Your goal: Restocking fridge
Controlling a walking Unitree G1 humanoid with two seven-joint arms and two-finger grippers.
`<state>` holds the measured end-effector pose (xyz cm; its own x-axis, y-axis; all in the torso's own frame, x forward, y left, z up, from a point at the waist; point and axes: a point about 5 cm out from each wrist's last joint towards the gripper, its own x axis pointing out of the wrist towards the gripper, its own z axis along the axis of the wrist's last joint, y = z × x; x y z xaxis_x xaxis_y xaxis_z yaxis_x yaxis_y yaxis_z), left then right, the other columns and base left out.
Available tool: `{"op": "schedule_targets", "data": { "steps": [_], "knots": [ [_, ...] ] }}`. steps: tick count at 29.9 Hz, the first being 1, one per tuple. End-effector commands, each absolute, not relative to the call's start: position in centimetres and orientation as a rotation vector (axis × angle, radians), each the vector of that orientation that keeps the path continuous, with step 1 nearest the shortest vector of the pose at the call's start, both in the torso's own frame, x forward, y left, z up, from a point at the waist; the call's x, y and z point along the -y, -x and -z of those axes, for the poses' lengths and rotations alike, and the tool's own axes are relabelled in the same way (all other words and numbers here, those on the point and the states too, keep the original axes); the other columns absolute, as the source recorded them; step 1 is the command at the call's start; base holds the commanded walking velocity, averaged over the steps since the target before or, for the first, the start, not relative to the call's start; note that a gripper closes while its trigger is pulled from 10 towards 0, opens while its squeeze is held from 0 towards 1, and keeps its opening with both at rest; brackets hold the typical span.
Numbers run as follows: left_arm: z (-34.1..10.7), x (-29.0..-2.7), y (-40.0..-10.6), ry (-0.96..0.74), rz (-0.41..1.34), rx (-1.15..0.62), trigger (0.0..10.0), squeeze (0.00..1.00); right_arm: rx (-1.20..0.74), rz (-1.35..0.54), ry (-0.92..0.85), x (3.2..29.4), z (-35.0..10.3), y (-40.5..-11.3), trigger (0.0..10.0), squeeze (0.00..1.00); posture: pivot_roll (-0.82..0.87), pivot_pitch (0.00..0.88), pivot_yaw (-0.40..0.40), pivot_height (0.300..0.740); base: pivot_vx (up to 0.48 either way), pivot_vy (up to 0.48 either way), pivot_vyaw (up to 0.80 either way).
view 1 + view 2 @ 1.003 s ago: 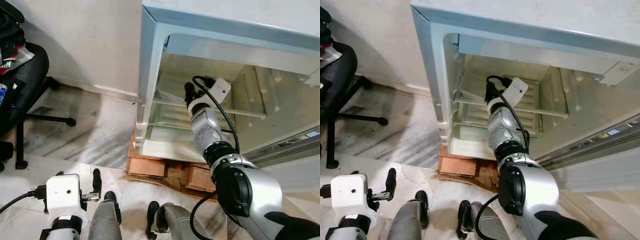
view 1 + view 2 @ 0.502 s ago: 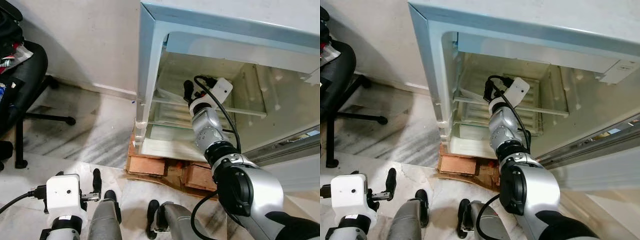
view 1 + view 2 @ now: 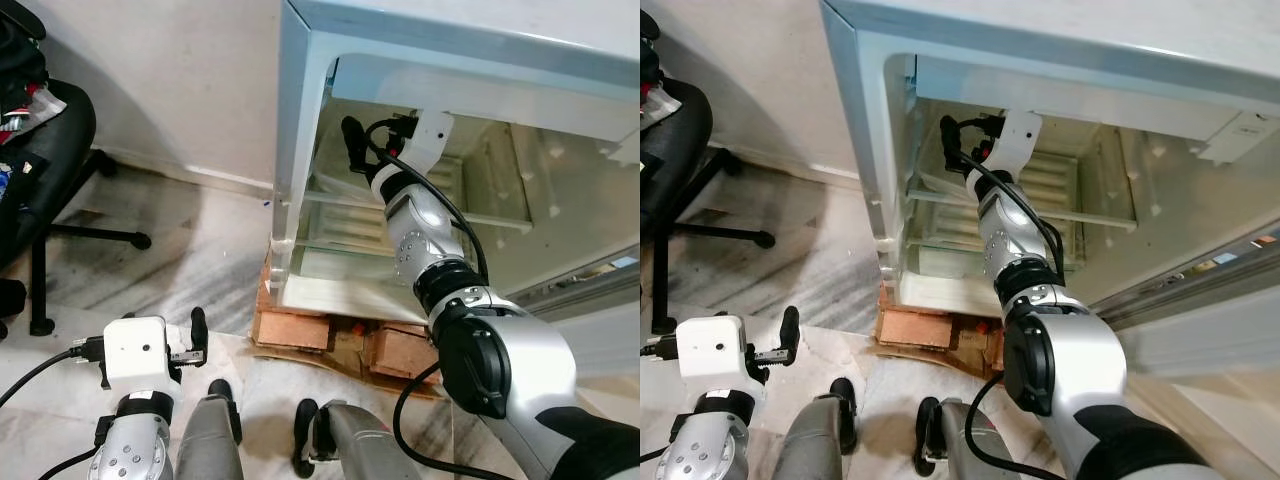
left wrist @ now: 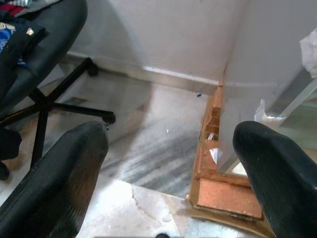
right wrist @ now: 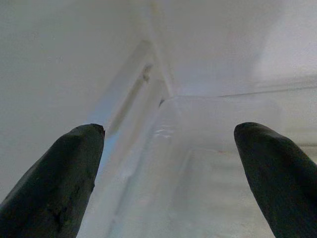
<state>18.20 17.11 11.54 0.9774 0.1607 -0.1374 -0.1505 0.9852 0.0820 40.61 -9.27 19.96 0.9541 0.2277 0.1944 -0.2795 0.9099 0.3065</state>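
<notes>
The white fridge stands open ahead of me, and its inside looks bare. My right arm reaches into it. The right gripper is high up by the inner left wall, above a glass shelf. In the right wrist view its fingers are spread wide, with just the pale wall and a clear shelf edge between them. The left gripper hangs low at my left side, open and holding nothing, facing the floor and the fridge's base.
The fridge rests on reddish bricks and cardboard. A black office chair with clothes on it stands to the left on the marble floor. The fridge door's lower edge runs along the right. My feet are below.
My right gripper has risen and moved left inside the fridge, from shelf level to the upper left corner. The left arm has moved slightly.
</notes>
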Motion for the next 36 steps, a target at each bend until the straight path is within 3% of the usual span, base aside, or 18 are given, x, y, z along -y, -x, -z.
{"op": "schedule_targets", "data": {
  "steps": [1, 8, 18, 23, 26, 36],
  "knots": [
    [-10.8, -17.3, -18.0, -0.071, -0.170, -0.173, 10.0, 0.00, 0.146, -0.251, -0.310, 10.3, -19.1, -40.5, 10.0, 0.00, 0.23, 0.244, -0.148, 0.740, 0.000, 0.000, 0.00],
    [-10.6, -17.3, -19.6, -0.078, -0.174, -0.154, 10.0, 0.00, 0.158, -0.203, -0.249, 13.3, -17.8, -39.9, 10.0, 0.00, 0.21, 0.191, -0.135, 0.740, 0.000, 0.000, 0.00],
    [-10.3, -17.6, -20.9, -0.100, -0.157, -0.136, 10.0, 0.00, 0.176, -0.191, -0.203, 15.2, -14.6, -37.4, 10.0, 0.00, 0.17, 0.108, -0.099, 0.740, 0.000, 0.000, 0.00],
    [-10.1, -17.9, -21.7, -0.108, -0.156, -0.129, 10.0, 0.00, 0.213, -0.205, -0.109, 15.0, -13.7, -35.1, 10.0, 0.00, 0.16, 0.069, -0.090, 0.740, -0.100, 0.000, 0.00],
    [-9.9, -17.8, -22.0, -0.111, -0.153, -0.123, 10.0, 0.00, 0.180, -0.330, -0.315, 14.0, -12.8, -33.1, 10.0, 0.00, 0.15, 0.043, -0.084, 0.740, -0.300, 0.000, 0.00],
    [-9.3, -17.5, -22.4, -0.113, -0.127, -0.121, 10.0, 0.00, 0.081, -0.227, -0.146, 13.6, -10.7, -29.9, 10.0, 0.00, 0.13, 0.012, -0.071, 0.740, -0.319, 0.000, 0.00]
  ]
}}
